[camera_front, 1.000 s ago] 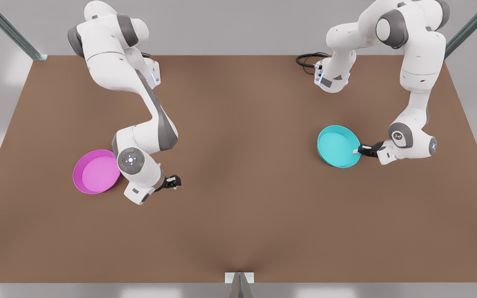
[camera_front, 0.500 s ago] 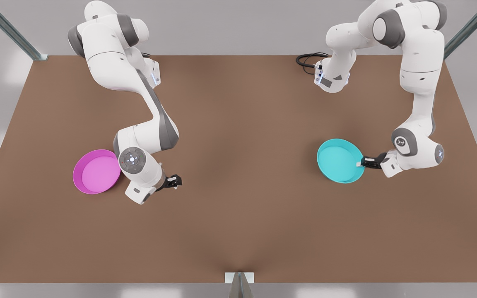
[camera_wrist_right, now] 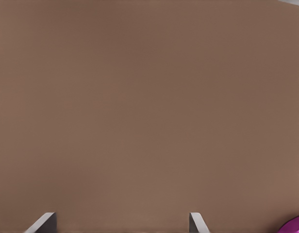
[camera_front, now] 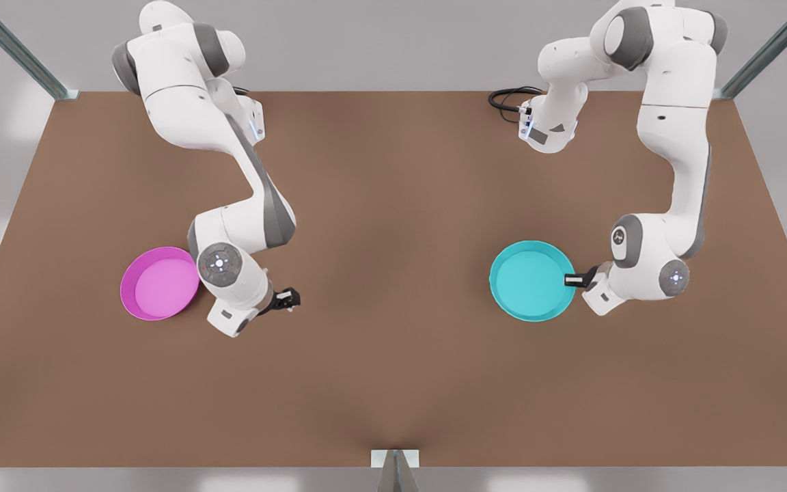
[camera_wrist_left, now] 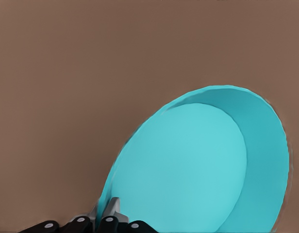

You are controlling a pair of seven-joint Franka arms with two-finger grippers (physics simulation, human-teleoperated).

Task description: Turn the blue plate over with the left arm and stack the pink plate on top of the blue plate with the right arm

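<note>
The blue plate (camera_front: 532,280) hangs at the front view's right, its hollow side facing up. My left gripper (camera_front: 574,279) is shut on its rim at the edge nearest the arm. In the left wrist view the blue plate (camera_wrist_left: 198,170) tilts away from my left gripper (camera_wrist_left: 106,216), whose fingers pinch the rim. The pink plate (camera_front: 159,283) lies hollow side up on the table at the front view's left. My right gripper (camera_front: 287,298) waits open just to its right, low over bare table. In the right wrist view my right gripper (camera_wrist_right: 121,224) holds nothing, and the pink plate (camera_wrist_right: 294,227) peeks in at a corner.
The brown table (camera_front: 393,383) spreads wide between the two plates and toward the front edge. A black cable loop (camera_front: 506,101) sits at the left arm's base at the back. Metal frame posts (camera_front: 18,51) stand at the back corners.
My left gripper has carried the blue plate toward the front edge and to the front view's left, and the plate now faces up more squarely. The right arm has barely moved.
</note>
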